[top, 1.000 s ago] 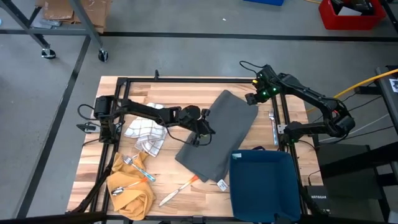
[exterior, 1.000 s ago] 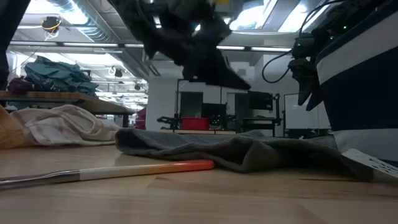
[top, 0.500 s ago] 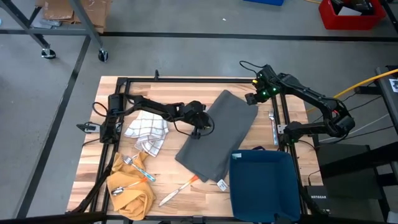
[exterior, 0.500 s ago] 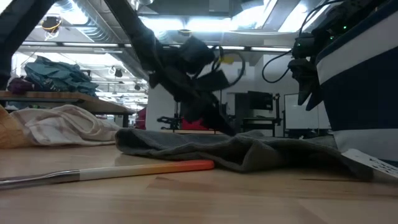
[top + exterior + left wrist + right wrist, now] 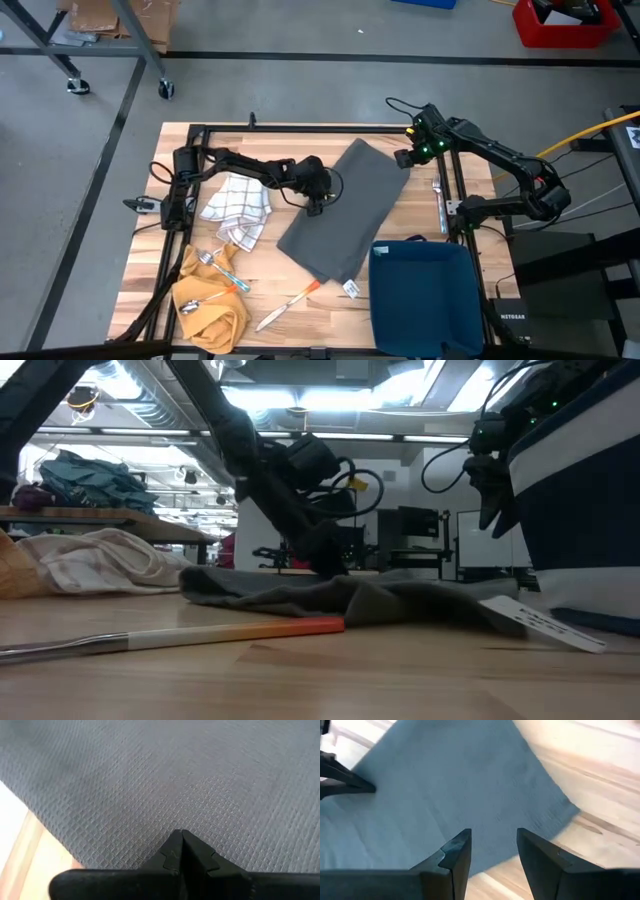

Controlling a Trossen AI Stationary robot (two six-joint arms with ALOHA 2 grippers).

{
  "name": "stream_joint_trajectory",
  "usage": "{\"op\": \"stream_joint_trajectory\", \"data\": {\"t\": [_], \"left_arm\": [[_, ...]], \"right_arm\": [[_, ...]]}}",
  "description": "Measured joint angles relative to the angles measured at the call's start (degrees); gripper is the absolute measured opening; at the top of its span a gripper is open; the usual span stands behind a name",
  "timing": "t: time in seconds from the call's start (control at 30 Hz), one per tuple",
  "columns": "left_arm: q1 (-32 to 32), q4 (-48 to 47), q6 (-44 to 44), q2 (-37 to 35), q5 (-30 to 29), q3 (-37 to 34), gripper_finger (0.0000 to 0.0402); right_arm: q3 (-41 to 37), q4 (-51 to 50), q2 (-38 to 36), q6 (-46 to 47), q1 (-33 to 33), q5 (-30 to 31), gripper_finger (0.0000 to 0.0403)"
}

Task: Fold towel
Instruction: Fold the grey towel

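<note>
Overhead, the gray towel point(image 5: 345, 215) lies flat and slantwise on the wooden surface point(image 5: 270, 140), one corner near the far right edge, the opposite end close to a blue bin point(image 5: 420, 295). The left gripper point(image 5: 318, 200) presses on the towel's left edge with jaws closed, nothing pinched between them as far as shows. The right gripper point(image 5: 405, 158) hovers just beside the towel's far right corner, jaws parted and empty. A checkered cloth point(image 5: 235, 210) and a yellow cloth point(image 5: 205, 300) sit to the left. At table height, the towel point(image 5: 380, 600) lies low and rumpled behind an orange-tipped utensil point(image 5: 180, 635). The left wrist view shows closed fingertips point(image 5: 181, 847) against the waffle weave. The right wrist view shows two separated fingers point(image 5: 455, 857) above the towel's corner point(image 5: 470, 805).
</note>
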Motion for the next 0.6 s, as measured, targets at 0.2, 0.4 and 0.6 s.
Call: {"op": "stream_joint_trajectory", "data": {"t": [0.2,0.4,0.6], "left_arm": [[1.35,-5.28,-8.55,-0.52,-0.38,0.04,0.0001],[1.60,-12.84,-15.05,-2.36,-0.74,-0.03,0.0001],[1.60,-21.51,-18.14,-6.32,-0.79,-0.22,0.0001]], "right_arm": [[0.00,-0.01,0.00,-0.02,0.00,1.16,0.0162],[0.00,-0.03,0.00,-0.02,0.00,1.16,0.0162],[0.00,-0.04,0.00,-0.01,0.00,-0.07,0.0162]]}}
